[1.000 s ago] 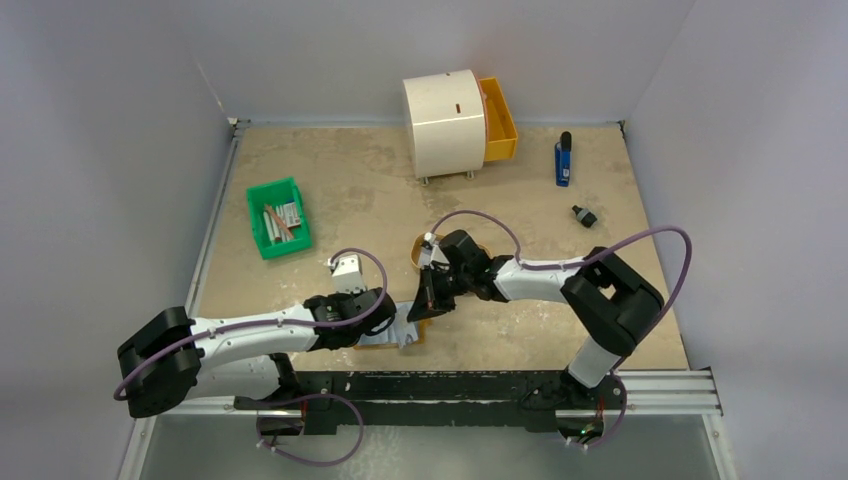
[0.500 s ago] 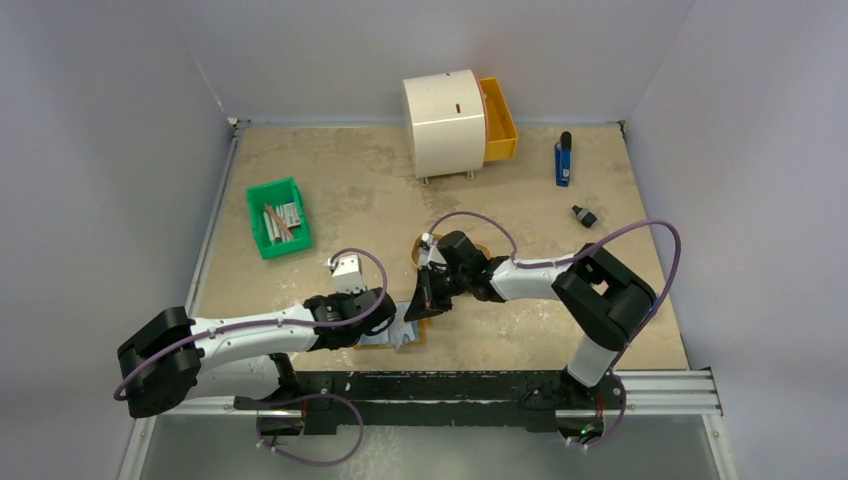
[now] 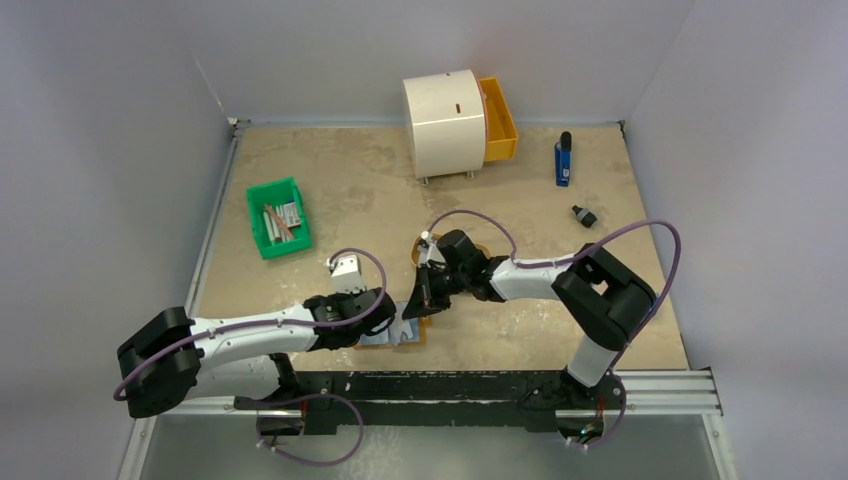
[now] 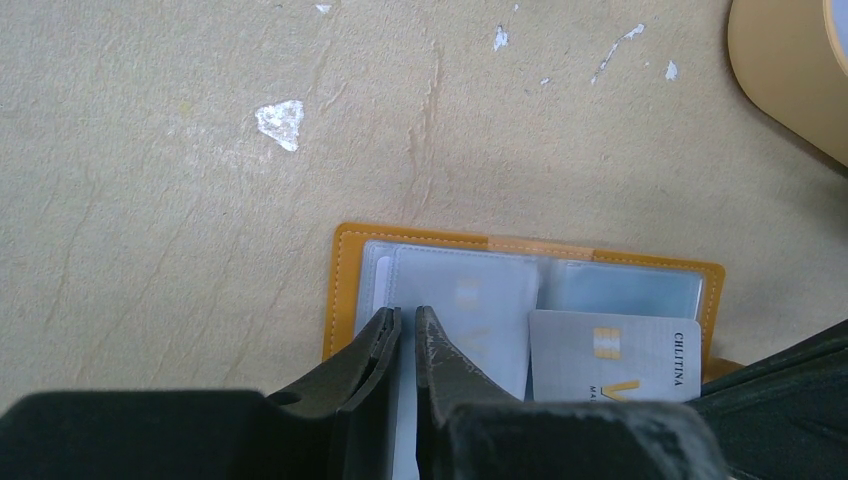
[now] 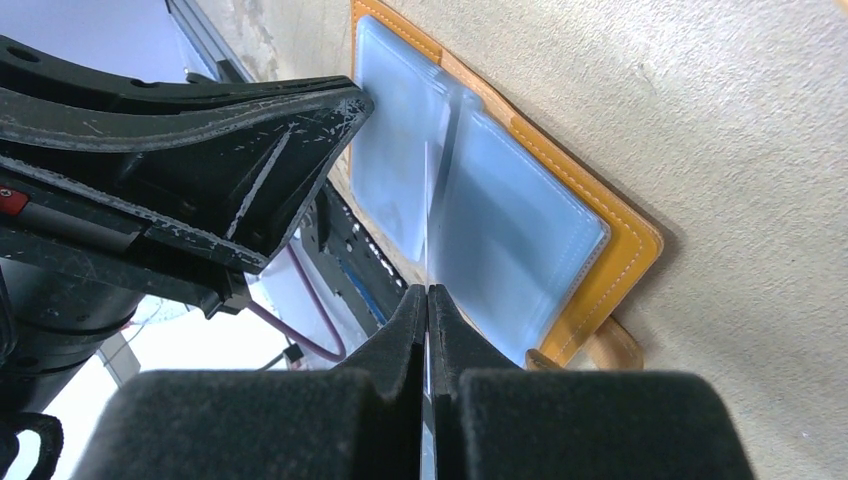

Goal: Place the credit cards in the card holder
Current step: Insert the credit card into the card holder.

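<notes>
The card holder lies open on the table, orange rim up, with clear sleeves; it also shows in the top view and the right wrist view. One credit card sits inside the left sleeve. My left gripper is shut to a thin slit, its tips resting on that sleeve. My right gripper is shut on a second credit card, held edge-on with its far edge at the fold between the sleeves. The two grippers are close together.
An oval tan tray lies just behind the holder, under the right arm. A green bin with sticks is at the left. A white cabinet with an open orange drawer, a blue object and a small black object stand at the back.
My right gripper has shifted a little to the left, toward the holder, with the card in it. The left arm has stayed in place.
</notes>
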`<state>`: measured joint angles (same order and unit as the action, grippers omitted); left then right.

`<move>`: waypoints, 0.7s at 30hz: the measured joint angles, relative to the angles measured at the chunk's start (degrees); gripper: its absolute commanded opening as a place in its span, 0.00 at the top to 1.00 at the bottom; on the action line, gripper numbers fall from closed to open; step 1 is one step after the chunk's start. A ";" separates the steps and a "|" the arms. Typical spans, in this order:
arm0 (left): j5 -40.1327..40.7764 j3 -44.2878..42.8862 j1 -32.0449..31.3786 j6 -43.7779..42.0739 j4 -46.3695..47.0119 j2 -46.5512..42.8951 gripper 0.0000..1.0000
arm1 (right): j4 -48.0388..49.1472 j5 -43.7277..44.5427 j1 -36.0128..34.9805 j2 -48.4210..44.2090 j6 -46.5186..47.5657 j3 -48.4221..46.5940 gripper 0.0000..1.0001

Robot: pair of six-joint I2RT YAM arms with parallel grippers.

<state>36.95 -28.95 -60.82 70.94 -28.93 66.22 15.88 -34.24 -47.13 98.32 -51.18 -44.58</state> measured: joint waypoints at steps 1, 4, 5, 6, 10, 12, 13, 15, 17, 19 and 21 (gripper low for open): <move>0.00 0.00 0.00 0.00 0.00 0.00 0.91 | 0.00 0.00 0.00 0.04 -0.04 0.00 1.00; 0.00 0.00 0.00 0.00 -0.02 -0.02 0.91 | 0.15 0.02 0.02 0.55 -0.24 0.00 1.00; 0.00 0.00 0.00 0.00 -0.02 -0.02 0.91 | 0.15 0.02 0.00 0.79 -0.31 0.00 1.00; 0.00 0.00 0.00 0.00 -0.02 -0.02 0.91 | 0.15 0.00 0.00 1.01 -0.42 0.00 1.00; -0.02 0.00 0.00 0.00 -0.04 -0.13 0.91 | 0.39 -0.04 0.02 1.62 -0.68 -0.07 1.00; -0.02 0.00 0.00 0.00 -0.07 -0.20 0.91 | 0.66 -0.22 0.02 1.92 -0.90 -0.11 1.00; -0.04 0.00 0.00 0.00 -0.15 -0.24 0.91 | 0.79 -0.26 0.02 2.03 -1.05 -0.11 1.00; -0.04 0.00 0.00 0.02 -0.28 -0.33 0.91 | 0.90 -0.31 0.02 2.23 -1.31 -0.22 1.00; -0.04 0.02 0.00 0.02 -0.35 -0.46 0.91 | 0.96 -0.39 0.02 2.27 -1.51 -0.22 1.00; -0.04 0.04 0.00 0.02 -0.42 -0.52 0.91 | 1.01 -0.42 0.02 2.27 -1.64 -0.22 1.00; -0.07 0.04 0.00 0.02 -0.46 -0.55 0.92 | 0.98 -0.42 0.02 2.27 -1.73 -0.22 1.00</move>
<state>36.88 -28.91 -60.82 70.96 -29.39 65.67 16.86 -34.65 -47.11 100.60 -52.90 -44.80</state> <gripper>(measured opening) 0.090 0.004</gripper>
